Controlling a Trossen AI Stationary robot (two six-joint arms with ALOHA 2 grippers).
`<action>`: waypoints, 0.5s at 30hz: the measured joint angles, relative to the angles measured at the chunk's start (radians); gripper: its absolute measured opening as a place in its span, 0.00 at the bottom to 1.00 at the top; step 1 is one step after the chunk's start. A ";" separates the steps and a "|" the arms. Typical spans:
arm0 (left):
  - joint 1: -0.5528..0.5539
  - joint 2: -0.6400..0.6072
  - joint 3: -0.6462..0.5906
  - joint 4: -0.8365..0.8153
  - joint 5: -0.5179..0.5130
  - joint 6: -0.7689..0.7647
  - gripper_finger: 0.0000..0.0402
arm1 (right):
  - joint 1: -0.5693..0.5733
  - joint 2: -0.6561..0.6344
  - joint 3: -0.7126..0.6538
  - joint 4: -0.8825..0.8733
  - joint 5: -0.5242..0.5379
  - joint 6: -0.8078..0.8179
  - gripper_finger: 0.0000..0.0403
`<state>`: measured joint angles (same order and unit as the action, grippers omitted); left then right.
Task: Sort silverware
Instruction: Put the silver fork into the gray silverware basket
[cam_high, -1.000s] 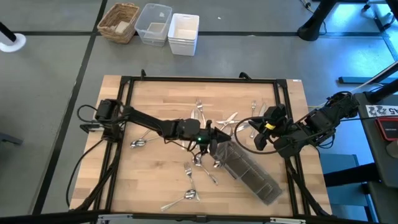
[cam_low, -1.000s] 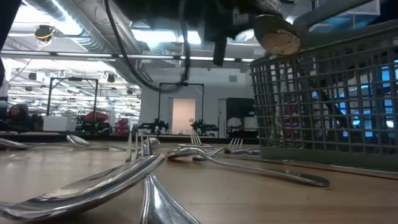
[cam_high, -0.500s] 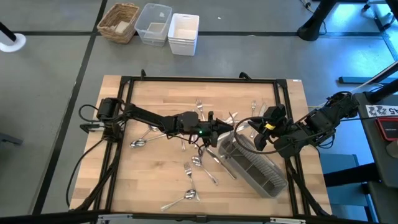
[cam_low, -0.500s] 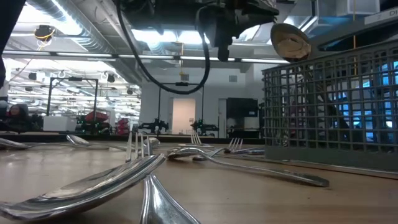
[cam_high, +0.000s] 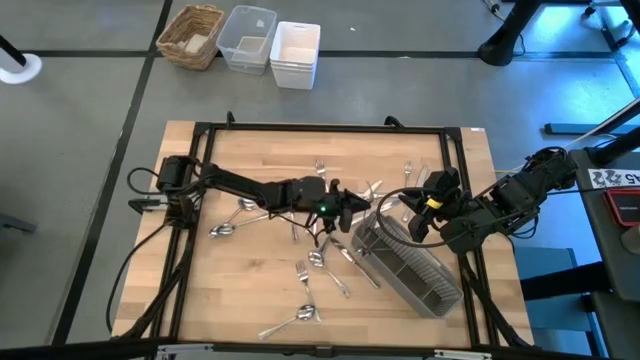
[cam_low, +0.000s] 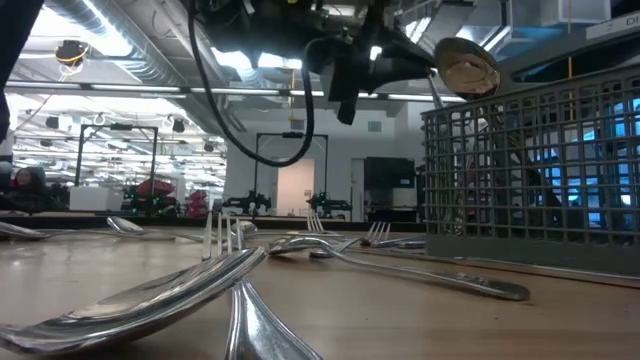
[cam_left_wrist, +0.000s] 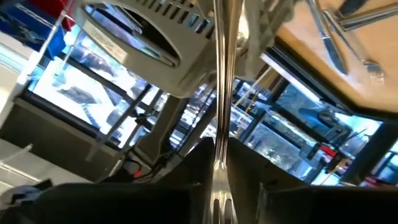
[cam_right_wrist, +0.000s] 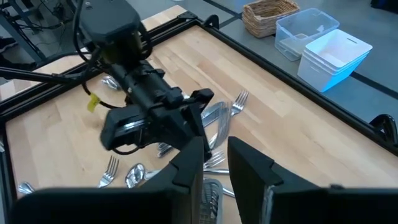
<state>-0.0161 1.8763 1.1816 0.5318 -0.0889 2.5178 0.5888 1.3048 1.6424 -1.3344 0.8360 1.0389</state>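
Observation:
My left gripper (cam_high: 352, 212) reaches level from the table's left to the grey slatted caddy (cam_high: 405, 262) and is shut on a fork (cam_low: 465, 65). A spoon's bowl shows above the caddy's upper corner (cam_low: 430, 110) in the low view. The caddy rests on the table right of centre, slanting toward the near right corner. My right gripper (cam_right_wrist: 214, 165) hangs open above the caddy's far end, with nothing between its fingers. Loose silverware lies around: forks (cam_high: 305, 272) near the front, a spoon (cam_high: 222, 230) on the left, and more pieces (cam_high: 320, 172) farther back. My left gripper has the fork between its two fingers, and the handle runs on lengthwise beyond the fingertips. It comes in nearly level from the table's left. The fork is lifted clear of the table, and its handle passes the caddy's slatted wall (cam_left_wrist: 143, 43). Where the fork's far end sits is hidden.
A black frame (cam_high: 320, 128) borders the wooden table. Beyond the far edge stand a wicker basket (cam_high: 190, 35), a clear tub (cam_high: 247, 38) and a white tub (cam_high: 295, 52). Forks (cam_low: 150, 300) lie close to the near edge.
My left gripper has gone toward the table's far edge with the fork, and a spoon's bowl has shifted right with the caddy. The caddy has slid toward the right and far edges and turned a little, then kept still. My right arm has not moved.

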 joint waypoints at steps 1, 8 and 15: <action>0.004 0.000 0.000 0.000 0.013 -0.026 0.11 | 0.000 0.000 0.000 0.000 0.000 0.000 0.19; 0.008 0.000 0.000 0.003 0.071 -0.091 0.20 | 0.000 0.000 0.000 0.001 0.000 0.000 0.19; 0.004 0.000 0.000 0.114 0.081 -0.238 0.27 | 0.000 0.000 0.000 0.002 0.000 0.000 0.19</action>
<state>-0.0116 1.8763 1.1816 0.6454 -0.0077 2.2793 0.5888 1.3048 1.6421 -1.3327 0.8360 1.0392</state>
